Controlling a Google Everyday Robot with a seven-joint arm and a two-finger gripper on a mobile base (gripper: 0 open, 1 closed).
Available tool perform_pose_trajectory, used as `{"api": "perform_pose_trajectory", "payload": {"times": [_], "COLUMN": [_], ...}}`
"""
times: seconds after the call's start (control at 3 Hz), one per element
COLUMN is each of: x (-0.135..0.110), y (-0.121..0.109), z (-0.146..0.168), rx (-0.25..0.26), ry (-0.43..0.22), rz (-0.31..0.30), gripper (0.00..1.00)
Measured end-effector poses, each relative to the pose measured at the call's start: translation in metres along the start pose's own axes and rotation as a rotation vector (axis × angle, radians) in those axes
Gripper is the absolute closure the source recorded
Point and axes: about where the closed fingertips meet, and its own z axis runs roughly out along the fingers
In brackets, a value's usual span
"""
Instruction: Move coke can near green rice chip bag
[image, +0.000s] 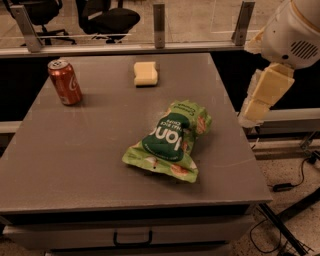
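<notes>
Coke can (65, 82) stands upright at the tabletop's (75, 165) far-left corner, well apart from the green rice chip bag (169, 141) at centre. My hand (254, 106) hangs beyond the right edge, fully open. Best to cross above the bag.

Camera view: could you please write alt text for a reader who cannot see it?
A red coke can stands upright at the far left of the grey table, well apart from the green rice chip bag lying flat near the middle. A pale yellow sponge sits near the far edge, and the robot's claw hangs beyond the table's right side.
</notes>
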Motion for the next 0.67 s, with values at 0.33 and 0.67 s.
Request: {"api": "perform_pose_trajectory", "payload": {"times": [0.33, 0.67], "x": [-0.038, -0.073], "y": [-0.016, -0.028], "z": [0.018, 0.036], "rx": [-0.017, -0.026], "ry": [-0.052, -0.088], "rz": [-0.007, -0.011], "gripper": [0.0, 0.0]}}
